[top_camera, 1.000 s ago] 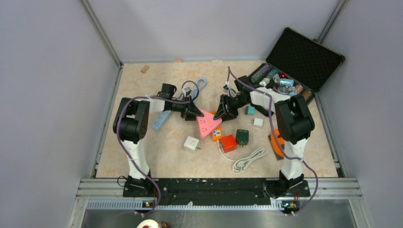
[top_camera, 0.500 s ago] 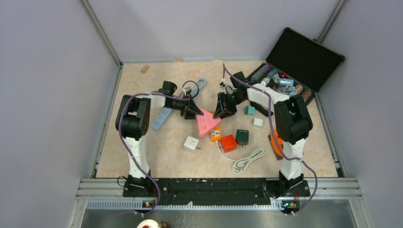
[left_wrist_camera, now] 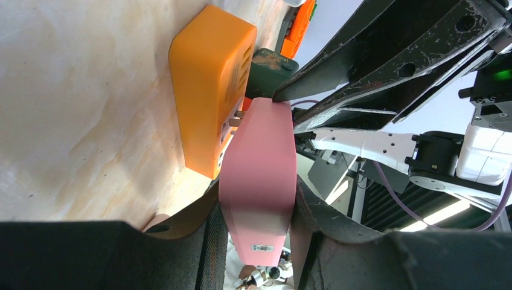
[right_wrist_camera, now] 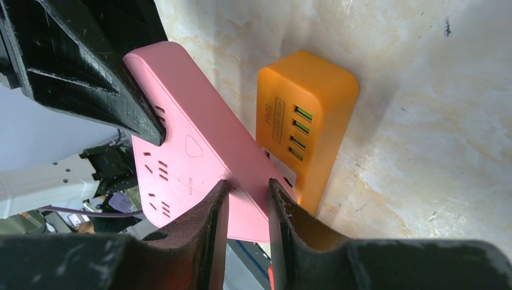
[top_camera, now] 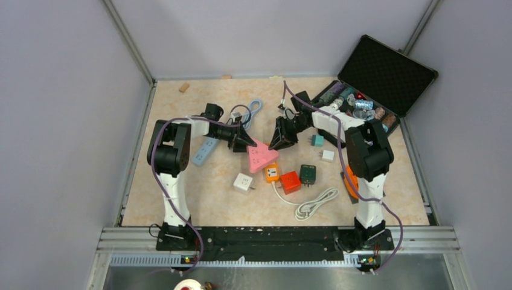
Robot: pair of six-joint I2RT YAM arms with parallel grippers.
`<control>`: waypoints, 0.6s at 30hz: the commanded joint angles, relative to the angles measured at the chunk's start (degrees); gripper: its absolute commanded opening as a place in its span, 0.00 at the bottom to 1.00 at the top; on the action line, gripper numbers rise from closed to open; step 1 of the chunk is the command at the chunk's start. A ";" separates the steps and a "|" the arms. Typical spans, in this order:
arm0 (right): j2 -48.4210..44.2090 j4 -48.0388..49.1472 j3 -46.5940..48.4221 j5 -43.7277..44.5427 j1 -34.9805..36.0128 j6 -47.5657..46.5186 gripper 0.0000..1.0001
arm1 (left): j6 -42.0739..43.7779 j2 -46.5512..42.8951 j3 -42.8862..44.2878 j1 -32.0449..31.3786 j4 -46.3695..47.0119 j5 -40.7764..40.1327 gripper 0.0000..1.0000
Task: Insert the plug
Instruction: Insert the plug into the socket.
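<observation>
The left gripper (left_wrist_camera: 256, 225) is clenched on one pink triangular plastic power strip (left_wrist_camera: 258, 157) at the middle of the table (top_camera: 211, 205). The right gripper (right_wrist_camera: 247, 184) straddles the strip's opposite corner; whether it clamps cannot be told. One orange rectangular charger (left_wrist_camera: 208, 90) lies on the table, the strip's metal prongs pointing at its sockets. Nearby lie one red block adapter (top_camera: 290, 181), one dark green adapter (top_camera: 308, 174), two white cube adapters (top_camera: 243, 182) (top_camera: 328, 155), one teal adapter (top_camera: 317, 140), one light blue power strip (top_camera: 204, 152) and one coiled white cable (top_camera: 315, 203). One open black hard case (top_camera: 386, 72) at the far right corner holds assorted small items, too small to count.
</observation>
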 commanded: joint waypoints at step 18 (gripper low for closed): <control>-5.28 1.31 -0.84 -3.04 -0.48 0.00 0.61 | -9.59 -2.13 -2.20 -0.52 13.86 -1.90 0.00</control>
